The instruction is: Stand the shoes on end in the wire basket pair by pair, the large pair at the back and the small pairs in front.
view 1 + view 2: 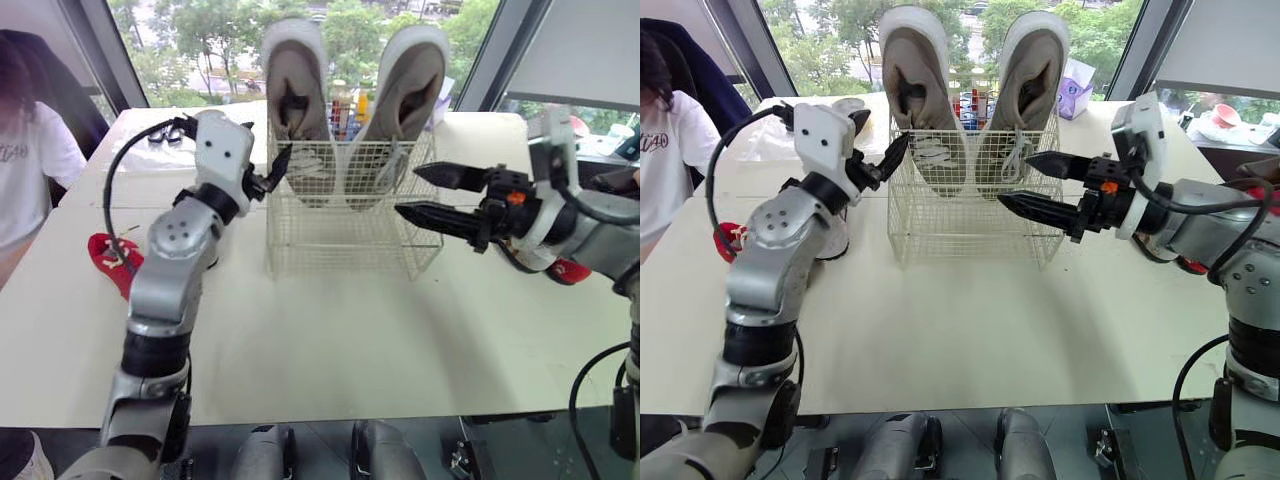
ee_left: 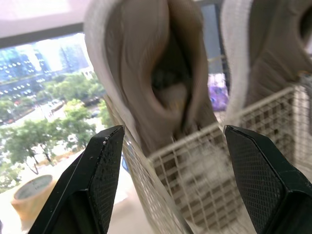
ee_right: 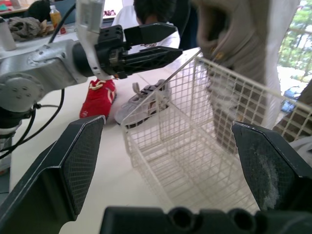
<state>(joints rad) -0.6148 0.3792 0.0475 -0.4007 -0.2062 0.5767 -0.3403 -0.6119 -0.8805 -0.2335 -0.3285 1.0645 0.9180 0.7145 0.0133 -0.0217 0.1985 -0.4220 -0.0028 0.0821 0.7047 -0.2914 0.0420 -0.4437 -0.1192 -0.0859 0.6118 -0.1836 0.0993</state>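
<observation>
A white wire basket stands on the table. Two large beige shoes, one at the left and one at the right, stand on end at its back, heels up. My left gripper is open at the basket's upper left corner, facing the left shoe with nothing between its fingers. Open and holding nothing, my right gripper hangs at the basket's right side. A small red shoe lies left of my left arm, with a small grey shoe beside it. Another red shoe peeks from behind my right arm.
A person in a white shirt sits at the table's left edge. A tape roll and a purple tissue box stand at the far side by the window. The cream tabletop in front of the basket is bare.
</observation>
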